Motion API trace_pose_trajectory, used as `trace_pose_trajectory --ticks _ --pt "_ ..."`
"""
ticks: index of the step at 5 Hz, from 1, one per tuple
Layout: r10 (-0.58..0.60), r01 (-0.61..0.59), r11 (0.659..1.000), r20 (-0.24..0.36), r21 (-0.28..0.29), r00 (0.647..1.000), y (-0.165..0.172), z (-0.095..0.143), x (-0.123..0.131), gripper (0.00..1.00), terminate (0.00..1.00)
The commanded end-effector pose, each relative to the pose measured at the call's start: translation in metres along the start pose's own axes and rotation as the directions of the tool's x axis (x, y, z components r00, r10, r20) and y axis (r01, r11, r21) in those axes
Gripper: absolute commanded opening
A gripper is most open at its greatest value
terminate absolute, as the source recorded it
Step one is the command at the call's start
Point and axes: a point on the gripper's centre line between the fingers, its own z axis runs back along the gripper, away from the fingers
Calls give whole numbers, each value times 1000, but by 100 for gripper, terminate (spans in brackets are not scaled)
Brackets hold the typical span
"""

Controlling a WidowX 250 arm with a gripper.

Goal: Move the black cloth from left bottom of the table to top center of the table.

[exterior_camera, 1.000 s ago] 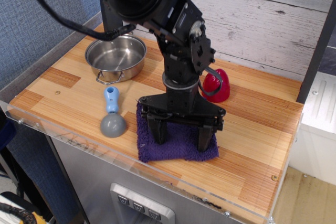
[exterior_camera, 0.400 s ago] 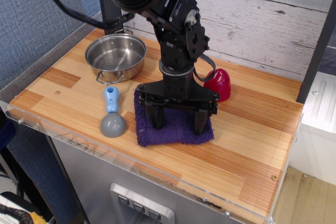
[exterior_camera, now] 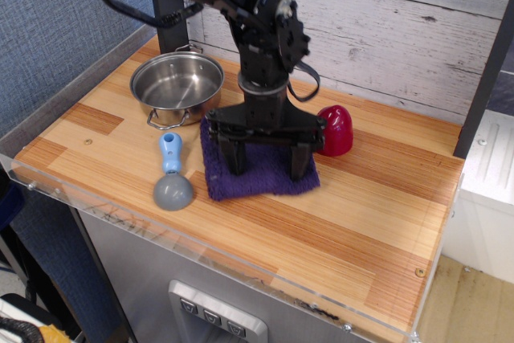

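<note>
The black cloth (exterior_camera: 259, 177) is a dark purple fuzzy square lying flat on the striped wooden table (exterior_camera: 353, 222), near the middle. My black gripper (exterior_camera: 267, 171) stands over it with its jaws spread wide. Both fingertips (exterior_camera: 237, 168) press down onto the cloth's surface, one near its left side and one near its right side. The cloth's back edge is hidden behind the gripper body.
A steel pot (exterior_camera: 177, 88) stands at the back left. A blue and grey scoop (exterior_camera: 172, 176) lies just left of the cloth. A red dome-shaped object (exterior_camera: 333, 131) sits just right of the gripper. A clear acrylic rim (exterior_camera: 120, 218) runs along the front edge.
The gripper has moved back and a little left, dragging the cloth with it away from the front edge and toward the pot and the red object.
</note>
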Motion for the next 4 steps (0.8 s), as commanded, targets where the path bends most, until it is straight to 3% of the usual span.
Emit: trace_pose_trajectory --ticks 1,4 --pt "36 -36 999 -24 1 999 15 -12 32 100 0" --pt "36 -36 998 -4 -52 999 -3 -4 76 100 0"
